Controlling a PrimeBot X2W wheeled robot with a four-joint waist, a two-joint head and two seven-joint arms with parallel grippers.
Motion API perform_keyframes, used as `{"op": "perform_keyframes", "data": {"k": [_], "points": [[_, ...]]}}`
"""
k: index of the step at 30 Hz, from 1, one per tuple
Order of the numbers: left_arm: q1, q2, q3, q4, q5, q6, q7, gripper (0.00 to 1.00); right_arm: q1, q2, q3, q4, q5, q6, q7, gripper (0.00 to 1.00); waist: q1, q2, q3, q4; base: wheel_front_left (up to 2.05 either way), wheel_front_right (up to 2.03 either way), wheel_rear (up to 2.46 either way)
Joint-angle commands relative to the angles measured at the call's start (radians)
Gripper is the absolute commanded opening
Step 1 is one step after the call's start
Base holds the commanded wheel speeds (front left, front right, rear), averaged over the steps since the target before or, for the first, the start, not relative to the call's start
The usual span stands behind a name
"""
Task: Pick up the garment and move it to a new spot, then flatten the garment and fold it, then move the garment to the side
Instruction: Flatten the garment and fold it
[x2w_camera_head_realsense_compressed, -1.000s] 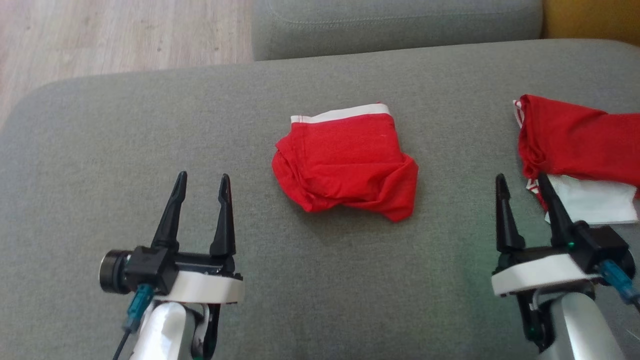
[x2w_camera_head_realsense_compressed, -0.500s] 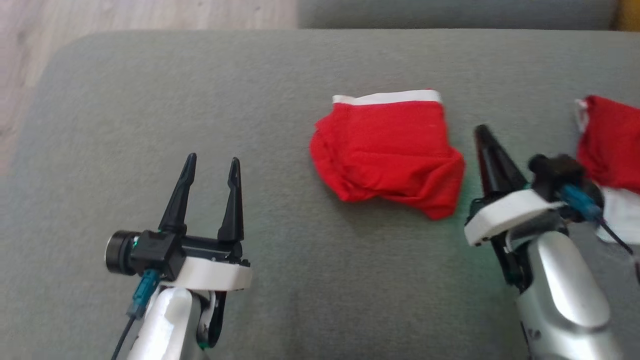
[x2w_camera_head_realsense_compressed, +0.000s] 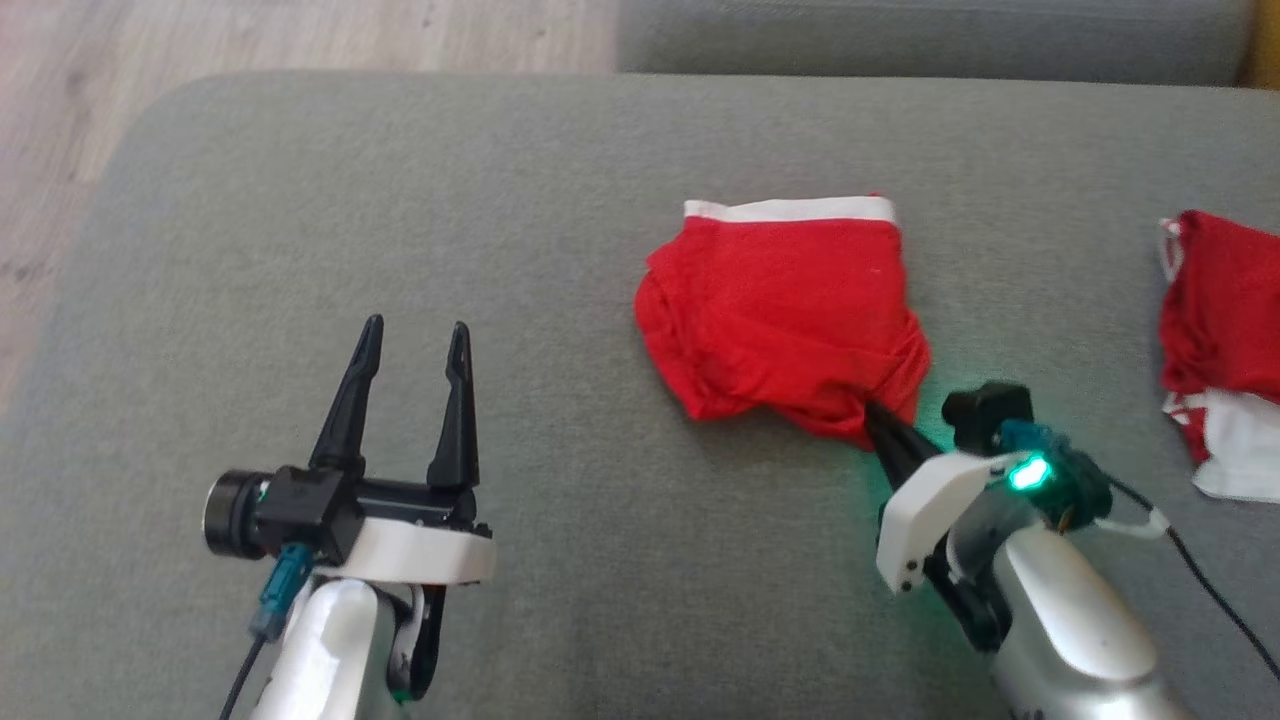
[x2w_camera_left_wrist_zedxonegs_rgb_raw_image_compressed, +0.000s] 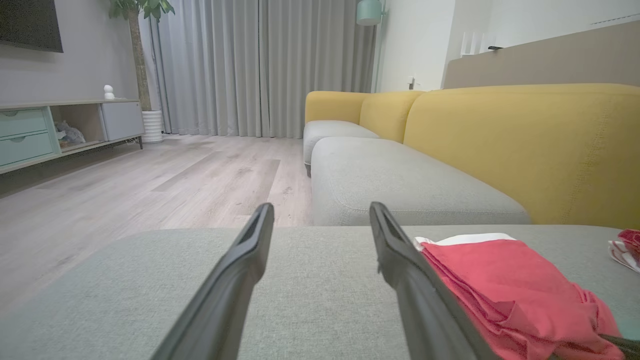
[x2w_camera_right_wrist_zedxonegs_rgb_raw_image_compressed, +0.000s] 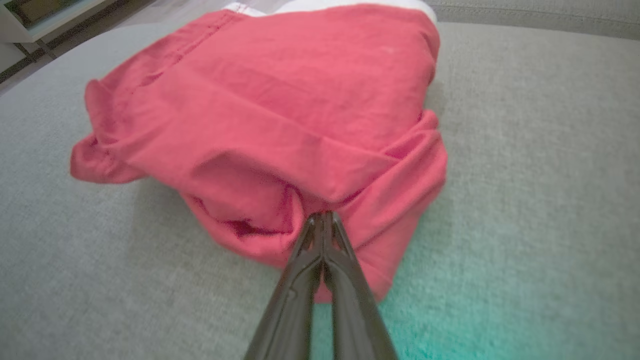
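Head view with both wrist views. The red garment (x2w_camera_head_realsense_compressed: 780, 300) (x2w_camera_left_wrist_zedxonegs_rgb_raw_image_compressed: 500, 280) (x2w_camera_right_wrist_zedxonegs_rgb_raw_image_compressed: 300, 100), a loosely folded pair of shorts with a white waistband (x2w_camera_head_realsense_compressed: 790, 210) along its far edge, lies on the grey sofa seat cushion (x2w_camera_head_realsense_compressed: 500, 200), right of centre in the head view. Its near edge is rumpled into overlapping folds.

Right gripper (x2w_camera_head_realsense_compressed: 870, 412) (x2w_camera_right_wrist_zedxonegs_rgb_raw_image_compressed: 322, 216): the two dark fingers are pressed together. Their tips meet at the near right corner of the garment, where the right wrist view shows the cloth puckering towards them, so a fold of fabric is pinched there. A green lamp (x2w_camera_head_realsense_compressed: 1028, 472) glows on the wrist and casts a green tint on the cushion beside the garment.

Left gripper (x2w_camera_head_realsense_compressed: 415, 326) (x2w_camera_left_wrist_zedxonegs_rgb_raw_image_compressed: 321, 207): the fingers stand spread apart with nothing between them. It sits over bare cushion to the left of the garment and well apart from it. In the left wrist view the garment lies just beyond the right-hand finger.

A second heap of red and white cloth (x2w_camera_head_realsense_compressed: 1215, 300) (x2w_camera_left_wrist_zedxonegs_rgb_raw_image_compressed: 625, 245) lies at the right edge of the cushion, apart from the garment. The left wrist view shows yellow backrests (x2w_camera_left_wrist_zedxonegs_rgb_raw_image_compressed: 525, 140) behind the grey seats, and pale wooden flooring (x2w_camera_head_realsense_compressed: 300, 40) extends beyond the cushion's far left edge.
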Motion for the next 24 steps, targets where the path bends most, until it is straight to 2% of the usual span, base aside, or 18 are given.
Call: {"op": "perform_keyframes", "data": {"k": [1, 11, 18, 24], "points": [[-0.018, 0.007, 0.036, -0.03, 0.007, -0.003, -0.005, 1.0, -0.006, -0.004, 0.026, -0.026, 0.008, -0.001, -0.002, 0.0, 0.0001, 0.0, -0.013, -0.016, 0.0, 0.0, 0.0], [-0.01, 0.007, 0.02, -0.034, 0.005, -0.002, -0.005, 1.0, -0.024, -0.005, 0.03, -0.122, 0.021, -0.001, -0.057, 0.0, 0.0001, 0.0, -0.007, -0.034, 0.0, 0.0, 0.0], [-0.029, 0.007, 0.012, -0.03, 0.003, -0.008, -0.005, 1.0, -0.083, 0.016, -0.044, -0.224, -0.022, -0.001, -0.102, 0.0, 0.0001, 0.0, 0.015, 0.009, 0.0, 0.0, 0.0], [-0.041, 0.007, -0.007, -0.028, -0.007, -0.006, -0.005, 1.0, -0.126, 0.026, -0.037, -0.172, -0.046, -0.001, -0.067, 0.0, 0.0001, 0.0, 0.031, 0.067, 0.0, 0.0, 0.0]]}}
